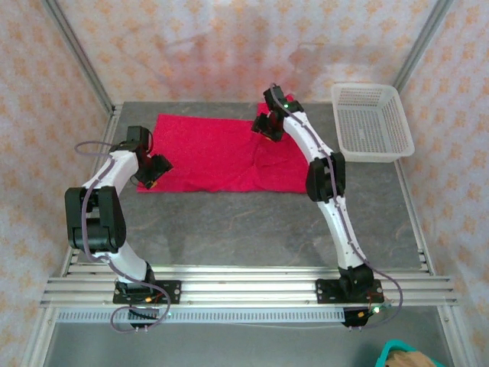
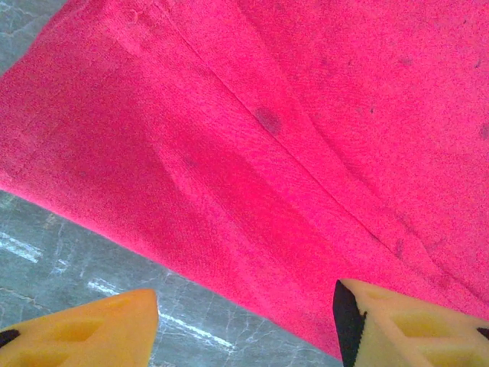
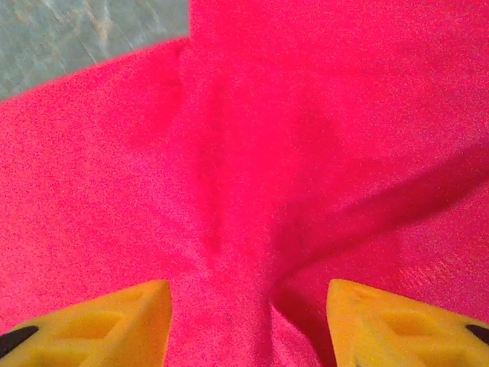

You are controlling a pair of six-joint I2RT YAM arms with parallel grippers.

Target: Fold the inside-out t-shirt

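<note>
The inside-out t-shirt lies as a bright red-pink rectangle at the back middle of the grey table. My left gripper hovers open over its left front corner, one yellow finger above the fabric and the other above bare table. My right gripper stands open over the shirt's right back part, where a raised crease runs between its fingers. Neither gripper holds the cloth.
A white plastic mesh basket stands at the back right, just beyond the right arm. The aluminium rail with both arm bases runs along the near edge. Patterned walls close the back and sides.
</note>
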